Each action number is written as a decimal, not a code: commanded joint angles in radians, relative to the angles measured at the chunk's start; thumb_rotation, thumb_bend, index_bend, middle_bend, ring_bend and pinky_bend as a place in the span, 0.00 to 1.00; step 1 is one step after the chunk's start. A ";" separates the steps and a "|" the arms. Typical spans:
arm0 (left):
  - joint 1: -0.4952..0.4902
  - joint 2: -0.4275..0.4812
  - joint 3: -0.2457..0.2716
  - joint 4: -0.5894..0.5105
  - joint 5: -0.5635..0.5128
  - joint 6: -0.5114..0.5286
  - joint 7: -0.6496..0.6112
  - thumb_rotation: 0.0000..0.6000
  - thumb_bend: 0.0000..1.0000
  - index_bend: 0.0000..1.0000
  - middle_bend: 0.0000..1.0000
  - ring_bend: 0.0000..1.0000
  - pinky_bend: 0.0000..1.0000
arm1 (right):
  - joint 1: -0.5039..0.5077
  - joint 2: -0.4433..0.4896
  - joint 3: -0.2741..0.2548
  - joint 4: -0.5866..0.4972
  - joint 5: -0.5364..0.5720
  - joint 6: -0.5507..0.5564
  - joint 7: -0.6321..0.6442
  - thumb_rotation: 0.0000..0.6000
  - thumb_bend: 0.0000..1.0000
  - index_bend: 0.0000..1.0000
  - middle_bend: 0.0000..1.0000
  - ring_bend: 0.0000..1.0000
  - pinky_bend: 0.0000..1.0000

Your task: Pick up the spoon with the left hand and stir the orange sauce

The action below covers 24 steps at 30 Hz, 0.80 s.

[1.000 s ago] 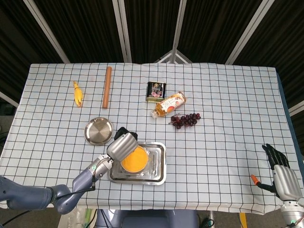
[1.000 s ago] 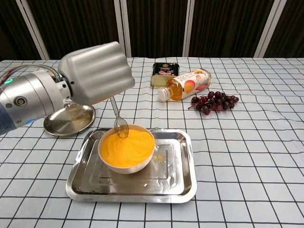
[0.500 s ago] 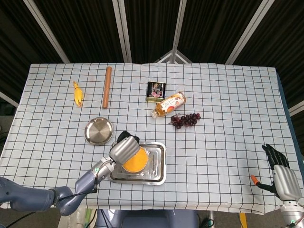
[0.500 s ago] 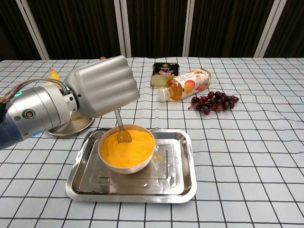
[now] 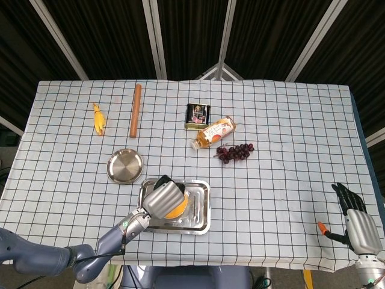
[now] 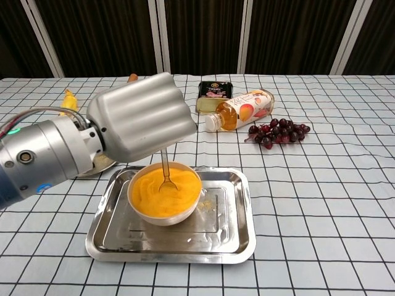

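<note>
The left hand (image 6: 141, 116) hangs over the bowl (image 6: 164, 211) with its fingers curled around the spoon (image 6: 166, 172), whose handle comes down from under the hand. The spoon stands nearly upright, and its lower end dips into the orange sauce (image 6: 154, 196) near the middle of the bowl. The bowl sits in the left part of a shallow metal tray (image 6: 234, 237) on the checked cloth of the desk (image 6: 321, 203). In the head view the same hand (image 5: 162, 195) covers most of the bowl, so only a sliver of sauce shows beside it.

The right hand (image 5: 354, 212) rests at the near right corner of the desk, well apart from the tray, holding nothing, its dark fingers apart and pointing away from the robot.

Beyond the tray lie a small round metal plate (image 5: 125, 165), a bottle on its side (image 6: 239, 109), a square tin (image 6: 213, 91) and a bunch of dark grapes (image 6: 279, 131).
</note>
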 commanded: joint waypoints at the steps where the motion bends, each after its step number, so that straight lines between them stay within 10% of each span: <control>1: 0.010 0.021 0.009 -0.018 0.021 0.002 -0.001 1.00 0.77 0.79 0.99 0.98 0.97 | 0.001 0.000 0.000 0.000 0.000 -0.001 -0.002 1.00 0.32 0.00 0.00 0.00 0.00; 24: 0.062 0.117 -0.029 -0.014 0.055 -0.009 -0.028 1.00 0.77 0.79 0.99 0.98 0.97 | 0.001 0.001 -0.002 -0.007 0.005 -0.006 -0.007 1.00 0.32 0.00 0.00 0.00 0.00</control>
